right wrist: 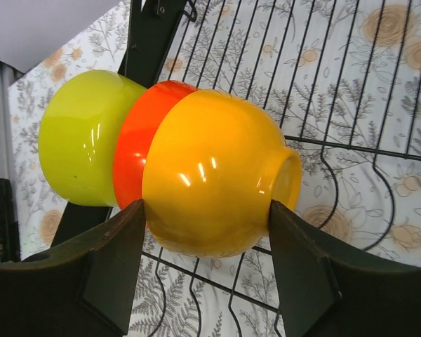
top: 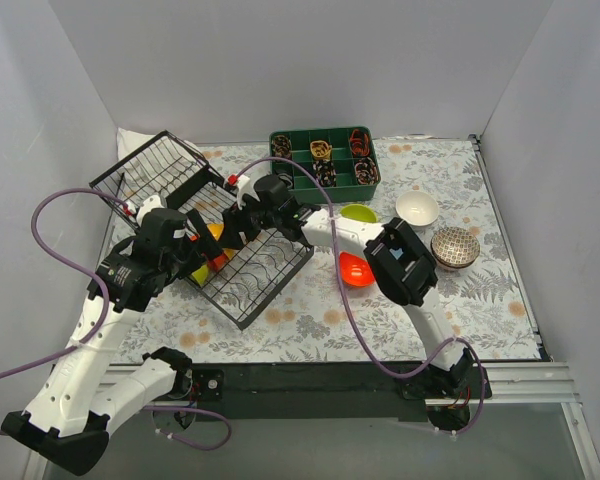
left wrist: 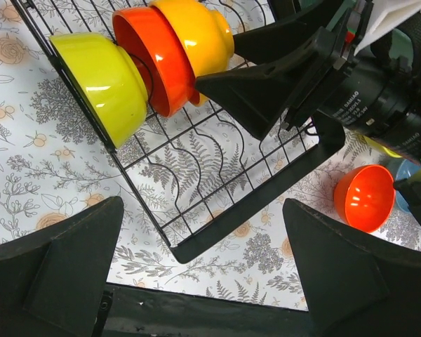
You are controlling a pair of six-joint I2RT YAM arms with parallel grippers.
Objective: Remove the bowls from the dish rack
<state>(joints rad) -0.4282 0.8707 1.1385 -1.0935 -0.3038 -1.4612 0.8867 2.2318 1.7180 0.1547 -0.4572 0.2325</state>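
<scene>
Three bowls stand on edge in a row in the black dish rack [right wrist: 351,91]: a lime one [right wrist: 81,140], a red-orange one [right wrist: 133,133] and an amber-yellow one [right wrist: 210,168]. My right gripper [right wrist: 205,207] is shut on the amber-yellow bowl, one finger against its rim side and the other against its foot. My left gripper [left wrist: 202,207] hangs open above the rack's near corner [left wrist: 189,246], holding nothing. In the left wrist view the right arm's fingers [left wrist: 266,84] reach to the same bowl [left wrist: 200,31]. Off the rack, other bowls rest on the cloth: lime [top: 358,212], red-orange [top: 355,270], white [top: 417,207] and mosaic [top: 454,247].
A green divided tray [top: 325,160] of small items stands at the back. A second wire panel [top: 155,170] leans tilted at the back left. Part of a blue bowl [left wrist: 407,172] shows beside the red-orange one on the cloth. White walls close in on three sides.
</scene>
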